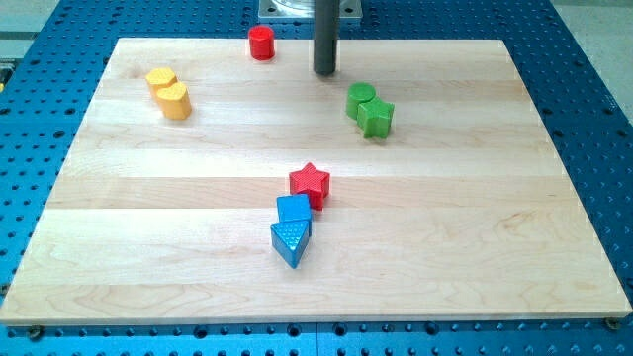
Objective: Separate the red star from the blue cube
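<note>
The red star (310,182) lies near the board's middle. The blue cube (293,209) touches it just below and to its left. A blue triangular block (290,240) sits against the cube's lower side. My tip (324,71) is near the view's top, far above the red star and a little to its right, apart from every block.
A green cylinder (360,100) and a green star-like block (377,118) sit together to the lower right of my tip. A red cylinder (261,43) stands at the top edge. Two yellow blocks (170,93) lie at the upper left. The wooden board (514,227) rests on a blue perforated table.
</note>
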Robot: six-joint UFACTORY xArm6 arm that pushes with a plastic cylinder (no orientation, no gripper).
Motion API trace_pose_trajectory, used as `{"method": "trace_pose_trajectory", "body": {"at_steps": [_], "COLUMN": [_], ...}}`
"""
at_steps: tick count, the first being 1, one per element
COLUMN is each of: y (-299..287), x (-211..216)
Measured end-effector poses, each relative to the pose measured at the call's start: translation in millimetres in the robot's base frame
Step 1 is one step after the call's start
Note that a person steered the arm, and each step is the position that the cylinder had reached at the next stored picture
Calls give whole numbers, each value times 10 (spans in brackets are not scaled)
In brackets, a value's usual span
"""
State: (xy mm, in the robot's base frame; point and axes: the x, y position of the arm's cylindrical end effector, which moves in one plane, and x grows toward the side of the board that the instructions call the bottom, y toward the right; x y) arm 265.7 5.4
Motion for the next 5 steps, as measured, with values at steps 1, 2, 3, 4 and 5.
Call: {"method": "trace_pose_trajectory", "body": {"at_steps": [1, 2, 3, 4, 5], "y": [364, 334, 767, 408, 400], "x": [533, 964, 1554, 2092, 2390]}}
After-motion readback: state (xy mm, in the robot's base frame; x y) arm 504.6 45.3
